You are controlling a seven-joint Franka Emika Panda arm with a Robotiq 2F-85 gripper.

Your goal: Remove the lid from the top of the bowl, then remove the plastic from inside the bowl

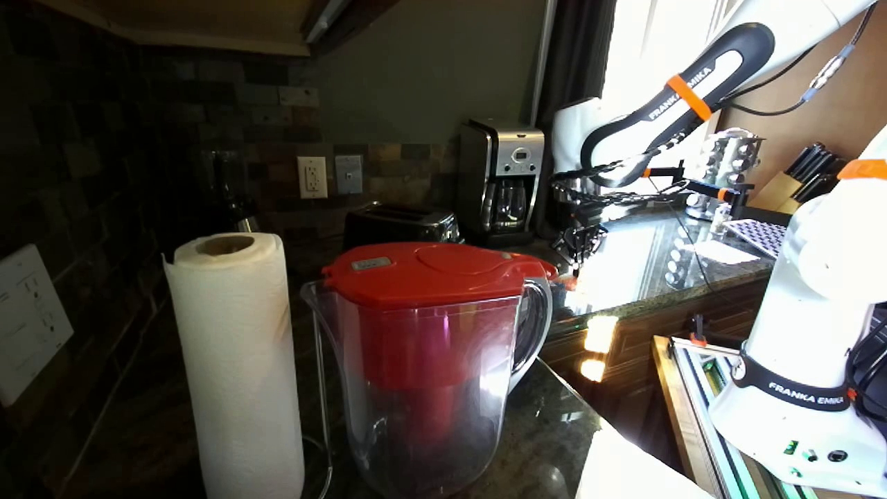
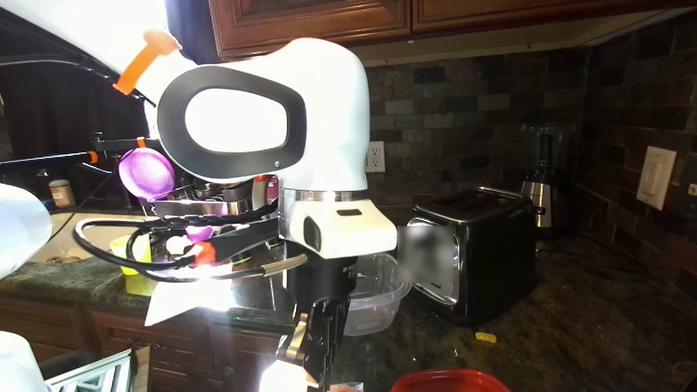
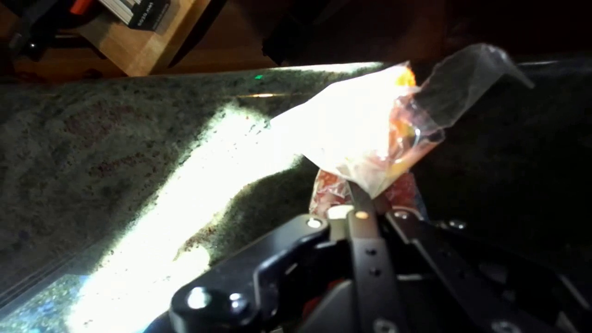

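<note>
My gripper (image 3: 365,199) is shut on a crinkled clear plastic wrapper (image 3: 407,132) with orange and red in it, partly washed out by bright light. A second, reddish wrapped piece (image 3: 329,192) shows behind the fingertips. In an exterior view the gripper (image 2: 321,370) points down at the bottom edge, with the wrapper (image 2: 283,377) beside its fingers. A clear plastic bowl (image 2: 375,305) stands uncovered behind it, partly hidden by the gripper. A red rounded thing (image 2: 449,381), perhaps the lid, is cut off at the bottom. The gripper (image 1: 578,246) also shows beyond the pitcher.
A black toaster (image 2: 479,250) stands beside the bowl, with a small yellow piece (image 2: 485,337) on the counter near it. A red-topped pitcher (image 1: 429,346) and paper towel roll (image 1: 235,360) stand nearby. A coffee maker (image 1: 509,180) is against the wall. The counter edge (image 3: 323,68) runs past the wrapper.
</note>
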